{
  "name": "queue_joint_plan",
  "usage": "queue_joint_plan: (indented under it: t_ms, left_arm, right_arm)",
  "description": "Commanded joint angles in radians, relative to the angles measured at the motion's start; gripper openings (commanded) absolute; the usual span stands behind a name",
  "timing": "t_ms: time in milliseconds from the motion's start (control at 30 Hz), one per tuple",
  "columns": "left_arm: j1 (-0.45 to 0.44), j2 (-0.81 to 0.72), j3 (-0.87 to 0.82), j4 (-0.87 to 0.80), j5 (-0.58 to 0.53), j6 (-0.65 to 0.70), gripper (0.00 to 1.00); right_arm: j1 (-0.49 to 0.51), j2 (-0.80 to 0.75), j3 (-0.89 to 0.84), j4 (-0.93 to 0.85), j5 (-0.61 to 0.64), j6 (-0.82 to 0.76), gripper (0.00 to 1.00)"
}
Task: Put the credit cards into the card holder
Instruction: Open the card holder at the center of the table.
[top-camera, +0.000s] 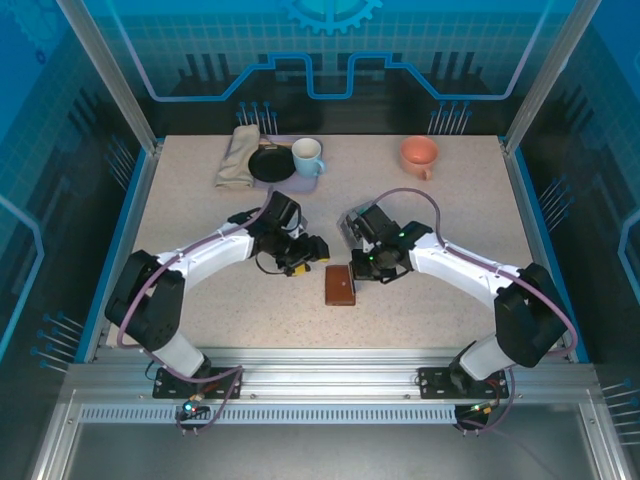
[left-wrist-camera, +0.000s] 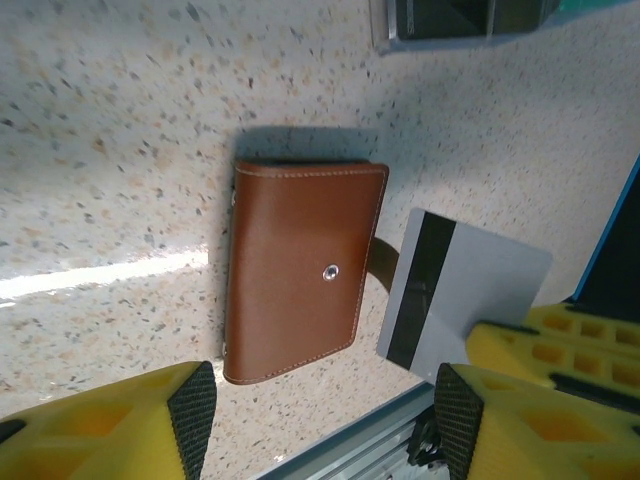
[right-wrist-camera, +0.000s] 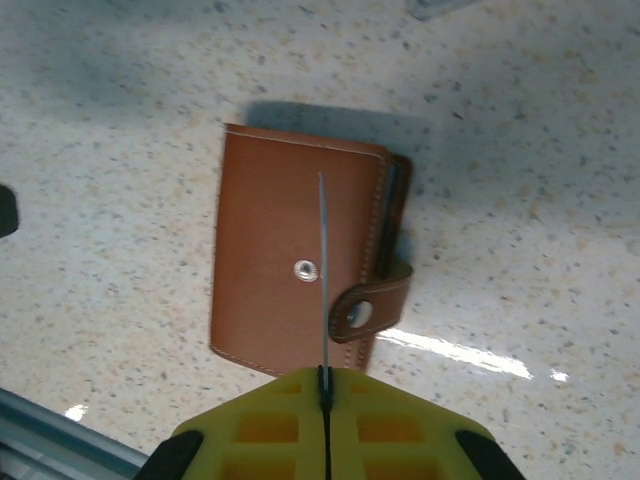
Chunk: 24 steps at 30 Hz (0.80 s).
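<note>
As the wallet lies now: the wallet (right-wrist-camera: 290, 270) is closed and flat on the table (left-wrist-camera: 120, 150), cover up, with its snap tab (right-wrist-camera: 370, 305) undone and curling off one long side.
My right claw (right-wrist-camera: 323, 385): pressed together, pinching the end of one grey card (left-wrist-camera: 470, 300) with a dark stripe.
Card's place: in the air just beside the wallet, on its tab side and apart from it.
My left claw (left-wrist-camera: 325, 405): spread wide, holding nothing, poised near one short end of the wallet.
Main risk: with the cover down, the slots are shut away. If I push the card in now, I judge it will meet leather, bend, or shove the wallet along.
Slip risk: my pinch covers little of the card, so a nudge could twist it loose.
Crowding risk: both claws sit close around the wallet. Lifting the cover with my left could knock the card or my right fingers.
Wallet risk: it is light and unpinned, so it may lift whole instead of opening.
</note>
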Motion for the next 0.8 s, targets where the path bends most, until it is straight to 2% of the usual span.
queue_joint_plan:
  t_ms: [0, 233, 400, 767]
  left_arm:
    - [-0.029, 0.041, 0.032, -0.026, -0.022, 0.026, 0.64]
    - [-0.056, 0.1, 0.046, -0.025, -0.021, 0.026, 0.63]
    - [-0.06, 0.137, 0.047, -0.02, -0.016, 0.027, 0.59]
    - [-0.069, 0.194, 0.05, 0.004, 0.0, 0.021, 0.58]
  right_arm:
    - [-0.035, 0.0, -0.047, 0.011, 0.012, 0.018, 0.07]
    - [-0.065, -0.012, -0.08, 0.035, -0.003, 0.013, 0.07]
    - [-0.068, -0.006, -0.109, 0.124, -0.079, 0.028, 0.07]
    - [-0.07, 0.031, -0.135, 0.187, -0.078, 0.056, 0.07]
